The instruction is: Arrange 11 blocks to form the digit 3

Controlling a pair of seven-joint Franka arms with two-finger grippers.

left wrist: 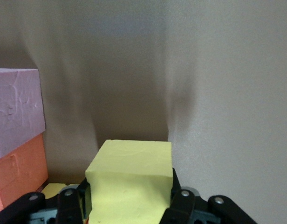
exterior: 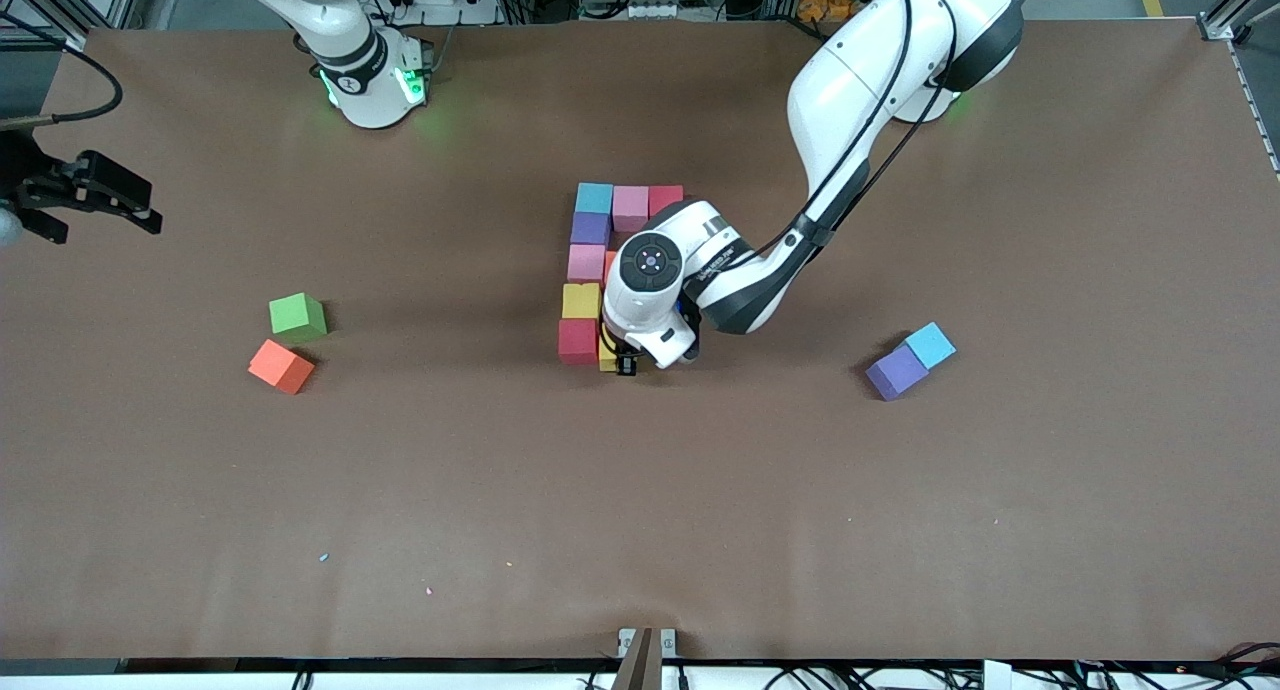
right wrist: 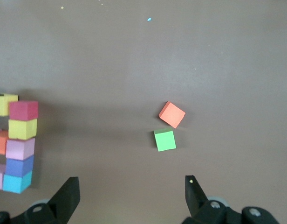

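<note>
The left gripper (left wrist: 129, 205) is clamped on a yellow cube (left wrist: 129, 179), held low beside the red cube (exterior: 578, 340) at the front end of the part-built digit 3 (exterior: 600, 270) in the middle of the table (exterior: 640, 530), evidently to start its bottom row. The right gripper (right wrist: 132, 198) waits with its fingers spread at the table edge at the right arm's end, well clear of the orange cube (exterior: 281, 366) and green cube (exterior: 297, 314).

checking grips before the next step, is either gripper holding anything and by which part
The left gripper holds a yellow block by two opposite side faces. The right gripper is open and holds nothing.
</note>
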